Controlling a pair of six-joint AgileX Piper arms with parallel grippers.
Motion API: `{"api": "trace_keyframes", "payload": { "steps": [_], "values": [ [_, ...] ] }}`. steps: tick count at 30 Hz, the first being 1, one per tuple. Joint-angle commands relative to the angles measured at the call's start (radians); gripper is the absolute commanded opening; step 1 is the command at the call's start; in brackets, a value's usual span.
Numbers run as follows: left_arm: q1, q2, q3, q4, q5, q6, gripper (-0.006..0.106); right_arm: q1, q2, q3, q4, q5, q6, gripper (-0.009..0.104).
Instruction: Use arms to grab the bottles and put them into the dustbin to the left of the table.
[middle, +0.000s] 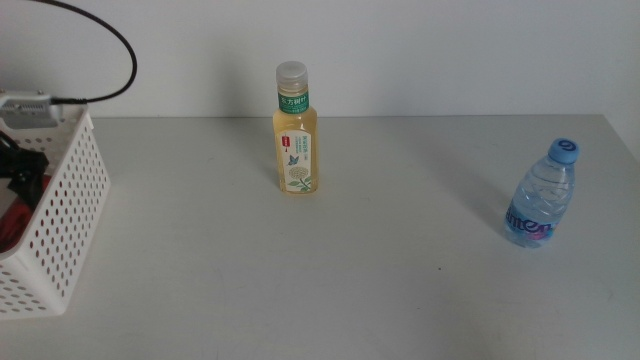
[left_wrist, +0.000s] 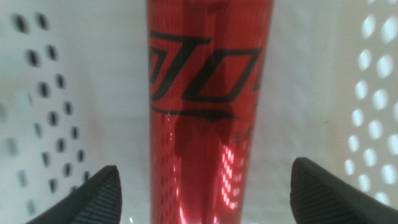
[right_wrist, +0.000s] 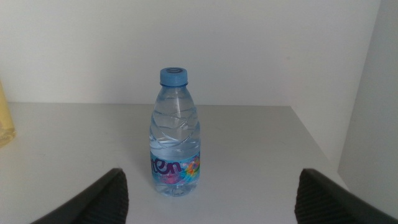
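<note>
A red soda can (left_wrist: 208, 106) lies inside the white perforated dustbin (middle: 70, 210) at the table's left end. My left gripper (left_wrist: 208, 202) hangs over it, open, with its jaws wide on either side and not touching the can. In the middle view a bit of red (middle: 10, 228) shows through the dustbin's open top. The yellow tea bottle (middle: 296, 130) stands upright at the table's back centre. At the right stands the small clear water bottle (middle: 540, 195) with a blue cap. My right gripper (right_wrist: 211, 202) is open, facing the water bottle (right_wrist: 175, 134) from a short distance.
The light-grey table (middle: 330, 280) ends at a white wall behind the bottles. A thick black cable (middle: 110, 45) loops above the dustbin. The table's right edge runs close to the water bottle. A sliver of the tea bottle (right_wrist: 5, 118) shows in the right wrist view.
</note>
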Motion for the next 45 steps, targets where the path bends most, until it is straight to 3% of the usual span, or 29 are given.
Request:
{"api": "trace_keyframes", "payload": {
  "steps": [1, 8, 16, 24, 32, 36, 45],
  "values": [
    [-0.002, -0.089, -0.075, 0.0, 0.078, -0.039, 0.093, -0.005, -0.022, -0.01, -0.011, -0.083, -0.009, 0.094],
    [-0.11, -0.266, -0.051, -0.03, 0.034, -0.108, 0.092, -0.005, -0.022, -0.01, -0.011, -0.083, -0.009, 0.094],
    [-0.365, -0.604, 0.214, -0.013, -0.297, -0.203, 0.092, -0.005, -0.022, -0.01, -0.012, -0.083, -0.009, 0.094],
    [-0.6, -0.755, 0.416, 0.03, -0.522, -0.301, 0.092, -0.005, -0.022, -0.01, -0.012, -0.083, -0.009, 0.094],
    [-0.778, -0.806, 0.739, 0.107, -1.139, -0.376, 0.092, -0.005, -0.022, -0.01, -0.012, -0.083, -0.009, 0.094],
    [-0.826, -0.793, 0.878, 0.035, -1.376, -0.374, 0.092, -0.005, -0.022, -0.01, -0.012, -0.083, -0.009, 0.094],
    [-0.906, -0.672, 0.903, -0.093, -1.492, -0.322, 0.092, -0.005, -0.022, -0.01, -0.012, -0.083, -0.009, 0.094]
  ]
}}
